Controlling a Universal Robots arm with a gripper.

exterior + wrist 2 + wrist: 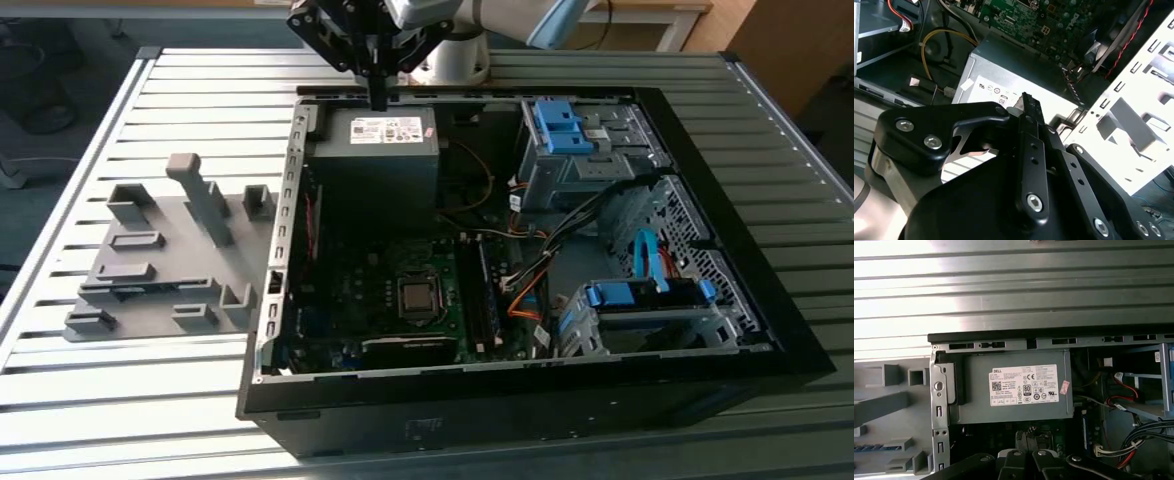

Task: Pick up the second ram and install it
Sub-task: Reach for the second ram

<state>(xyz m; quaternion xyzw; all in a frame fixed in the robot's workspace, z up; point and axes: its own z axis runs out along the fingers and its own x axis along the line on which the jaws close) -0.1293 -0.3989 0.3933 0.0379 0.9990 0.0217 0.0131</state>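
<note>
Pincer (378, 102) closed on nothing above the power supply (380, 160), second ram (873, 446) well apart in the grey fixture (911, 422).

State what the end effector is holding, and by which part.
Nothing is held. The end effector hangs shut and bare over the power supply in the open computer case.

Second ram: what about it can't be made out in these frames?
Exterior view: ram slots too small and dark to tell which are filled.
First wrist view: blue strip in the grey fixture, cut by the picture edge; ram or not, unclear.
Second wrist view: pincer hides whatever lies under it.
</note>
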